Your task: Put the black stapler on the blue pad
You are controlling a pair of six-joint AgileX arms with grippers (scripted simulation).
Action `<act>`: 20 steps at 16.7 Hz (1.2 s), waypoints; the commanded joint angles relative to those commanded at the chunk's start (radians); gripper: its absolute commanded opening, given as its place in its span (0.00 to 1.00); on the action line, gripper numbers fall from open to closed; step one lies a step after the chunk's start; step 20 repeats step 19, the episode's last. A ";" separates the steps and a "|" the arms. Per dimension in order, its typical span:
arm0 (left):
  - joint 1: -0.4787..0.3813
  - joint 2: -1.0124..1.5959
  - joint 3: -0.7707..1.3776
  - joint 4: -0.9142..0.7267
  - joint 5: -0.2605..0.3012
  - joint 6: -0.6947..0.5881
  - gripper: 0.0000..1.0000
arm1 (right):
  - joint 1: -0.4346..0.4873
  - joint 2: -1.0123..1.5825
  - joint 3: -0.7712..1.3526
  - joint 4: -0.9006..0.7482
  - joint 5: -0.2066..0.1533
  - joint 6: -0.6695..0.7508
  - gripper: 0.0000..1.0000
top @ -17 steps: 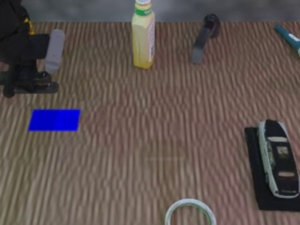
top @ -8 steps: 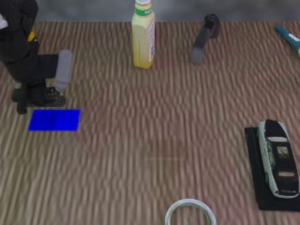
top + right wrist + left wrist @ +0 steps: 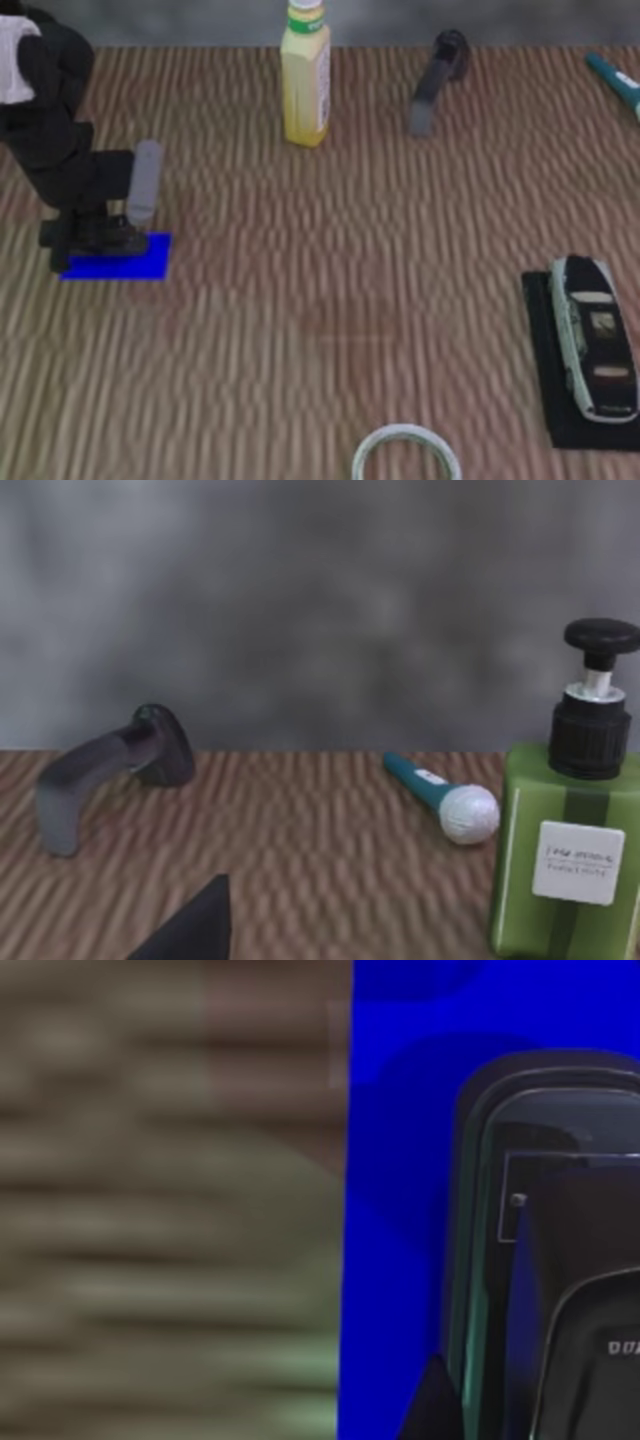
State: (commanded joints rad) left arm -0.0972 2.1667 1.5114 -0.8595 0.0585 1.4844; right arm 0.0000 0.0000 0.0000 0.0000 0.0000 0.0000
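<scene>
- A ribbed wooden table (image 3: pixel 330 330) fills the scene, with a grey wall behind; a yellow bottle (image 3: pixel 305 80) and a model car (image 3: pixel 595 335) stand well away from the work.
- Our left gripper (image 3: pixel 95 235) sits over the blue pad (image 3: pixel 150 262) at the table's left, clamped on the black stapler (image 3: pixel 545 1260).
- The stapler hangs directly above the pad, we judge so that letting go lands it there.
- Our right arm is out of the top view, parked; we cannot tell its claw's state.

The black stapler (image 3: pixel 100 236) (dark, oblong) sits over the flat blue pad (image 3: pixel 140 266) at table's left.
</scene>
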 joint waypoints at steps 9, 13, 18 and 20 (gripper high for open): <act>0.000 0.000 0.000 0.000 0.000 0.000 0.68 | 0.000 0.000 0.000 0.000 0.000 0.000 1.00; 0.000 0.000 0.000 0.000 0.000 0.000 0.98 | 0.000 0.000 0.000 0.000 0.000 0.000 1.00; 0.000 0.000 0.000 0.000 0.000 0.000 1.00 | 0.000 0.000 0.000 0.000 0.000 0.000 1.00; 0.000 0.000 0.000 0.000 0.000 0.000 1.00 | 0.000 0.000 0.000 0.000 0.000 0.000 1.00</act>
